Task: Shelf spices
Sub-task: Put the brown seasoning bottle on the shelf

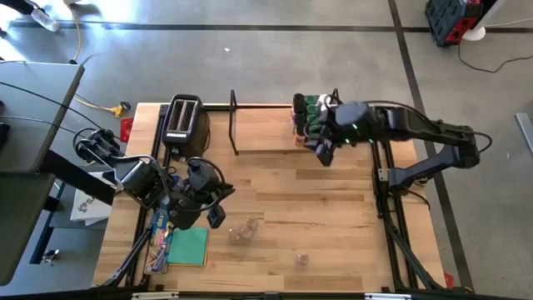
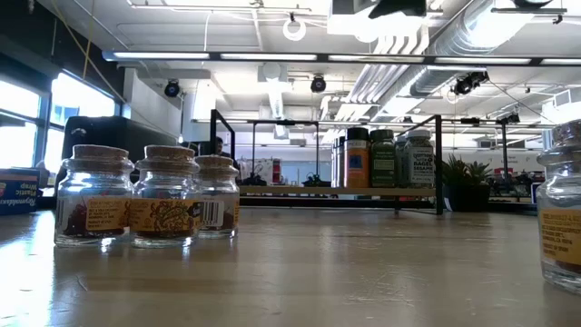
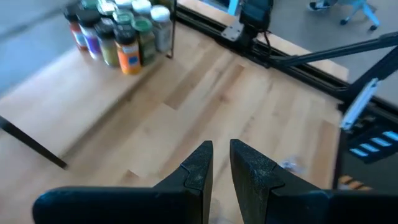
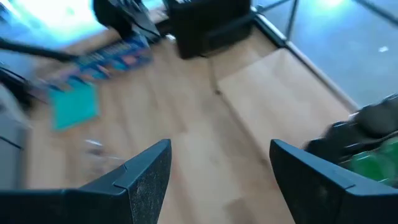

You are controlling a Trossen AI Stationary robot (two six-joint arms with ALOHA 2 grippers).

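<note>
Spice jars (image 1: 305, 114) crowd the shelf (image 1: 262, 129) at upper centre of the high view; the right gripper (image 1: 323, 152), jaws wide and empty, hangs beside them. Cork-lidded jars (image 1: 242, 231) wait lower centre, near the nearly closed, empty left gripper (image 1: 214, 215), likely next.

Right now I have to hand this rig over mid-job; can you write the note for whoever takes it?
Left tool: nearly shut, empty, hanging over the table's left front, near the teal pad.
Right tool: open, empty, beside the shelved jars at the shelf's right end.
Shelf: back of the table, next to the toaster; its left and middle board is bare.
Done: a tight cluster of spice jars stands at the right end.
Left: four cork-lidded glass jars on the table front, three grouped and one apart. These need shelving.
</note>
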